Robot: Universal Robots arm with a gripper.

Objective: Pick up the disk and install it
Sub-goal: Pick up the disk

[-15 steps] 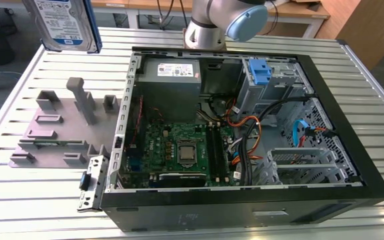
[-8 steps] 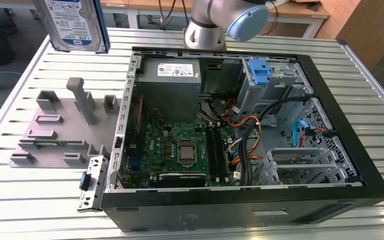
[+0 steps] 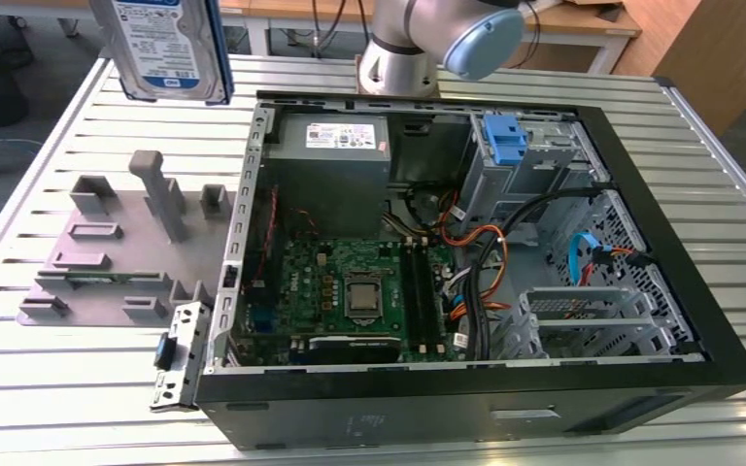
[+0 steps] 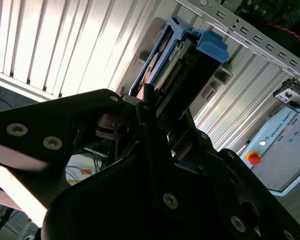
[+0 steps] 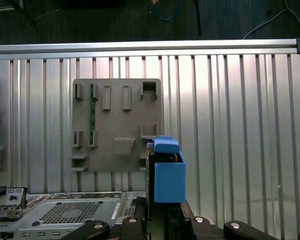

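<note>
One disk (image 3: 166, 49) shows at the upper left of the exterior view. It is a silver drive with a white-and-blue label in a blue carrier bracket, upright and cut off by the top edge. It hangs in the air over the slatted metal table (image 3: 62, 417), outside the case and above the far end of one grey moulded fixture (image 3: 114, 252) that lies flat on the table at the left.

One open computer case (image 3: 477, 388) lies on its side across the centre and right of that view. Inside it are one grey power supply box (image 3: 334, 136) at the upper middle, one tall blue latch piece (image 3: 508, 141) at the upper right, one green motherboard (image 3: 347, 291) at the lower middle and one silver metal cage (image 3: 593, 316) at the lower right.

In the second wrist view the black gripper (image 4: 165, 112) is clamped on the disk (image 4: 175, 55), its fingers pressed against the two flat sides and the blue bracket standing out beyond them. In the first wrist view the disk (image 5: 167, 172) rises edge-on from the gripper (image 5: 165, 220), with the grey fixture (image 5: 117, 125) and the table (image 5: 240, 125) behind it.

One arm joint (image 3: 438, 39), silver with a blue cap, sits at the top centre of the exterior view, behind the case. The rest of the arm runs out past the top edge.
</note>
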